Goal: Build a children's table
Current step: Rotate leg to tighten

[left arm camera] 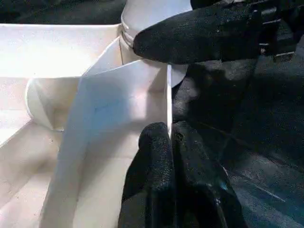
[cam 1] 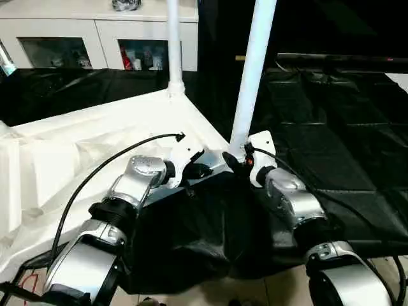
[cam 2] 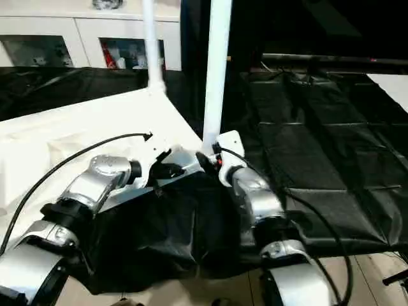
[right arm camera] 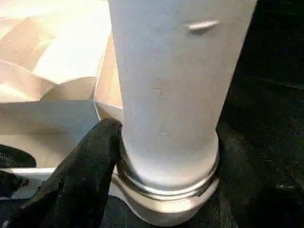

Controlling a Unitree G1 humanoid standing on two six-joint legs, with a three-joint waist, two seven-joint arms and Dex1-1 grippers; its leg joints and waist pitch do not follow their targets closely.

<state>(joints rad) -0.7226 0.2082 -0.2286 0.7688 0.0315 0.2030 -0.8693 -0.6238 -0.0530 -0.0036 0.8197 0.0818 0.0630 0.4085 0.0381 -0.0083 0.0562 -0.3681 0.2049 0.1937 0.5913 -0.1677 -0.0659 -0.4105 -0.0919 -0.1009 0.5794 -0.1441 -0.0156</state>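
The white tabletop (cam 1: 95,140) lies upside down on black cloth, its ribbed underside facing up. One white leg (cam 1: 173,44) stands upright in the far corner. A second leg (cam 1: 252,76) stands upright in the near right corner. My right gripper (cam 1: 237,159) holds the base of this near leg, with a black finger (right arm camera: 80,175) pressed against each side of the tube just above its collar. My left gripper (left arm camera: 168,137) is shut on the thin rim wall of the tabletop, close beside that same corner.
A white cabinet (cam 1: 64,38) with glass doors stands behind the tabletop. Black cloth (cam 1: 331,146) covers the floor to the right and under the corner. A black cable (cam 1: 115,159) arcs over my left forearm. Pale floor tiles (cam 1: 255,290) show at the near edge.
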